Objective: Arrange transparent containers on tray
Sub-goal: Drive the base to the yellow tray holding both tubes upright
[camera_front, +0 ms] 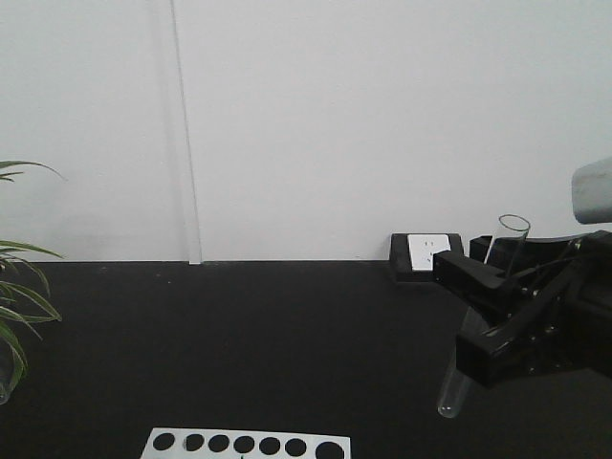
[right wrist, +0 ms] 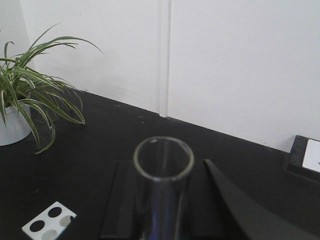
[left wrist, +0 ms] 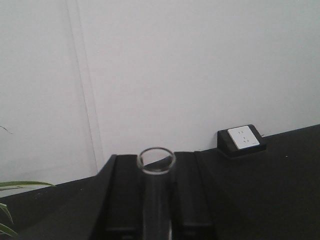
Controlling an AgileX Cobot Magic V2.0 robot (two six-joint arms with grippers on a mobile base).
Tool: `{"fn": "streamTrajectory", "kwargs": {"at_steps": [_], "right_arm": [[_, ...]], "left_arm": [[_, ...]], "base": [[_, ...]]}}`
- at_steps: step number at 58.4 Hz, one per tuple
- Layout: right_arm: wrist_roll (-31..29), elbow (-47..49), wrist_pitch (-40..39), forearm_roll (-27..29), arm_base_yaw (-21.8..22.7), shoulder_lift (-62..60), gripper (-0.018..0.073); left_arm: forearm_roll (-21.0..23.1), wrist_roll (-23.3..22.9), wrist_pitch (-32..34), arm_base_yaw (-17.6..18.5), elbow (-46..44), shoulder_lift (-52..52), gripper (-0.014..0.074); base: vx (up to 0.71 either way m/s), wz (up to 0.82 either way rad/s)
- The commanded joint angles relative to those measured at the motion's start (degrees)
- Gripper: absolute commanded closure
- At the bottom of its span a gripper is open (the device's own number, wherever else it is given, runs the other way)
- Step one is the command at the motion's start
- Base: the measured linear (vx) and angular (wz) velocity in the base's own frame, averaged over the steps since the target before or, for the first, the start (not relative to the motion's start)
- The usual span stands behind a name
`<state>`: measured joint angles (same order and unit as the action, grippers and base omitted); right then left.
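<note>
Gripping a tilted tube (camera_front: pixel 449 387) in the right hand (camera_front: pixel 473 311) at the front frame's right edge, rim up, rounded end down over the black counter (camera_front: pixel 239 344), right of the white rack (camera_front: pixel 249 446) at the bottom edge, and clamping a second tube (left wrist: pixel 156 200) in the left hand (left wrist: pixel 155 167), bottom centre of its wrist frame.
</note>
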<state>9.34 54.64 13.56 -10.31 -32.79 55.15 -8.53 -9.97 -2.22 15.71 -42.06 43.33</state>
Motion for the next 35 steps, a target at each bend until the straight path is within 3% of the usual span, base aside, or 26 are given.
{"fn": "streamTrajectory", "kwargs": {"at_steps": [1, 35], "right_arm": [[-0.57, 2.21, -4.74, -0.73, 0.36, -0.90, 0.0421], [-0.57, 1.84, -4.71, -0.74, 0.36, -0.90, 0.0421]], "left_arm": [[0.55, -0.10, 4.75, 0.16, -2.21, -0.21, 0.0472], [0.55, -0.10, 4.76, 0.16, -2.21, -0.10, 0.0472]], "base": [[-0.06, -0.01], [-0.16, -0.02]]}}
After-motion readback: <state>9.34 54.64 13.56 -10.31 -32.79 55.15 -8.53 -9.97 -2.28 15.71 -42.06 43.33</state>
